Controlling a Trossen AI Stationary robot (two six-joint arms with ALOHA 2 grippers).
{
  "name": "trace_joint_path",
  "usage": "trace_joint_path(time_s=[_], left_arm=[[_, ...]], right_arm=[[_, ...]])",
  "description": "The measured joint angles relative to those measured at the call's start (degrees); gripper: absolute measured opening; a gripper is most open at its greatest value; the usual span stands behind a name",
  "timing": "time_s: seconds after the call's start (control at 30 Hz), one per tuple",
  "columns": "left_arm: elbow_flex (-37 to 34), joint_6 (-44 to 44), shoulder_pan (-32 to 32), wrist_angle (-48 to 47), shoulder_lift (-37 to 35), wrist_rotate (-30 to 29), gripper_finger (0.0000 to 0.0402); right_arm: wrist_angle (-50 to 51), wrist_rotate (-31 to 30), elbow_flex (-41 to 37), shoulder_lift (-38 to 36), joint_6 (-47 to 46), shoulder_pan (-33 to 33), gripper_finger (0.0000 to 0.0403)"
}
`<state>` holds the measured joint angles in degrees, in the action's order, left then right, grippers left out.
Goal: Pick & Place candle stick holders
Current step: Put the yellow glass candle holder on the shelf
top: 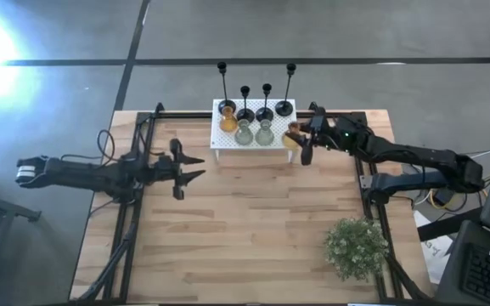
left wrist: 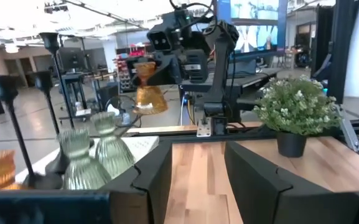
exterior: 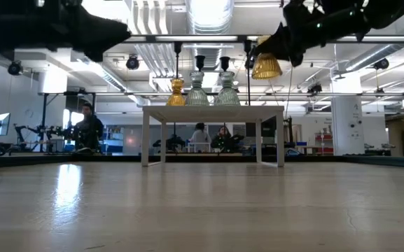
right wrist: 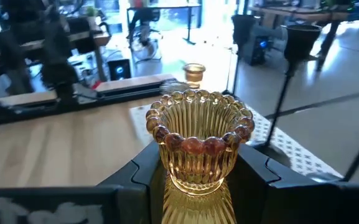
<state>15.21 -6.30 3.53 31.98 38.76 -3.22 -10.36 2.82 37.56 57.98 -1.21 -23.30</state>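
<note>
Where ribbed and bead-rimmed, amber glass holder (right wrist: 199, 144) sits clamped in right hand (right wrist: 195, 171) — left hand (top: 195, 167) parted, empty.

The right arm reaches in from its side, elbow bent, wrist raised well above the surface. Its tool (top: 296, 138) is clamped on the ribbed amber glass candle holder with a beaded rim (right wrist: 198, 146), one dark finger (right wrist: 139, 168) pressed against each flank of the glass. The left arm lies stretched out high and level. Its tool (top: 195, 167) points toward the right tool, fingers (left wrist: 151, 177) parted with nothing between them.
</note>
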Motion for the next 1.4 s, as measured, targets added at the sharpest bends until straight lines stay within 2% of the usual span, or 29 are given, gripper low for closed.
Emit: trace_joint_path(time_s=[0.17, 0.3, 0.8, 1.4], left_arm=[[-6.89, 0.42, 0.0, 3.91, -3.77, -1.88, 0.0153], [-9.24, 0.82, 0.0, 4.64, -5.13, -2.45, 0.0153], [-12.76, 1.48, 0.02, 5.98, -5.36, -5.61, 0.0153], [-14.71, 3.04, 0.04, 4.8, -4.09, -8.42, 0.0153]], right_arm=[[-4.55, -0.03, -1.82, 2.99, -1.0, -2.85, 0.0121], [-8.59, 0.12, -1.92, 5.4, -0.89, -4.37, 0.0121], [-19.18, 0.14, -2.16, 13.74, -0.1, -7.55, 0.0121], [-24.75, 0.62, -5.92, 14.51, -2.07, -11.28, 0.0121]])
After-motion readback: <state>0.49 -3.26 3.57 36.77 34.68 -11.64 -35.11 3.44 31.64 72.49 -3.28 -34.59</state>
